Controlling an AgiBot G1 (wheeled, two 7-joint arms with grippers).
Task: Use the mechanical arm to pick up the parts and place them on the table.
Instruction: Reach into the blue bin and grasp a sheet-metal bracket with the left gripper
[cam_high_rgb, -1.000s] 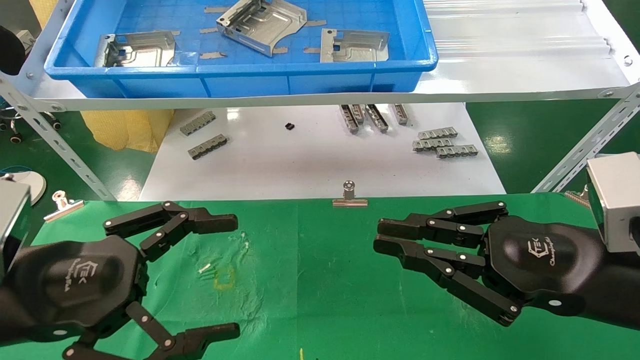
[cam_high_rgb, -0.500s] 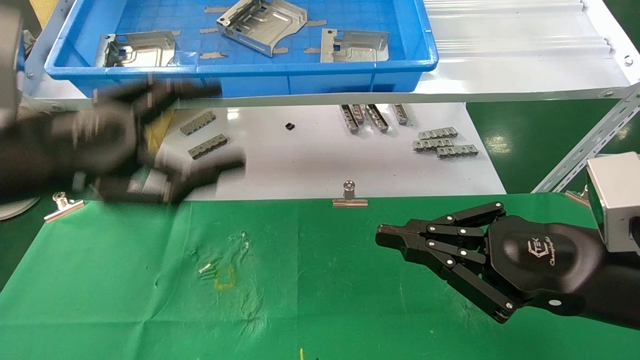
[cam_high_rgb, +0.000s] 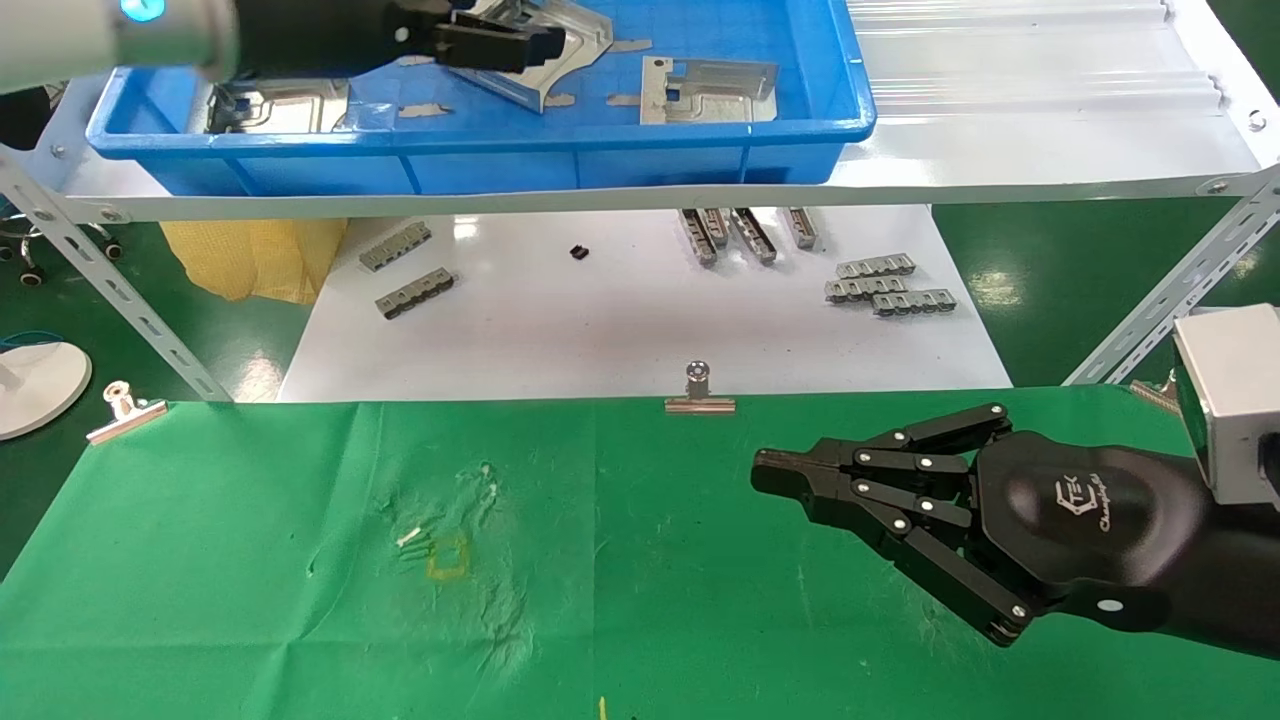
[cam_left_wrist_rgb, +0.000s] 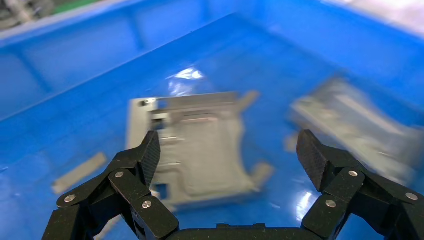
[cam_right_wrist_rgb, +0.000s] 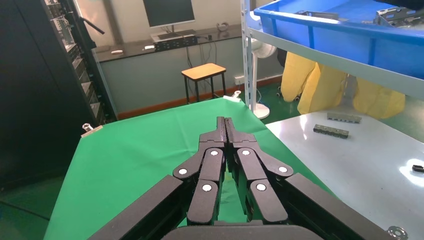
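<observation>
Left claw (cam_left_wrist_rgb: 227, 165) spread wide, empty, over part (cam_left_wrist_rgb: 200, 147) in blue tray (cam_high_rgb: 480, 155); right claw (cam_high_rgb: 765, 472) closed above green table (cam_high_rgb: 250, 560).

Three parts sit in the one blue tray (cam_high_rgb: 600, 150): one at its left (cam_high_rgb: 290, 105), one in the middle (cam_high_rgb: 560, 40), one at its right (cam_high_rgb: 705, 92). Nine grey ridged bars lie on the white surface: two at the left (cam_high_rgb: 405, 265), four in a row (cam_high_rgb: 745, 233), three stacked (cam_high_rgb: 885, 282). Three binder clips: one (cam_high_rgb: 699, 394), two (cam_high_rgb: 125, 410), three. Two grippers: left gripper (cam_high_rgb: 490, 45), right gripper (cam_high_rgb: 775, 470).
</observation>
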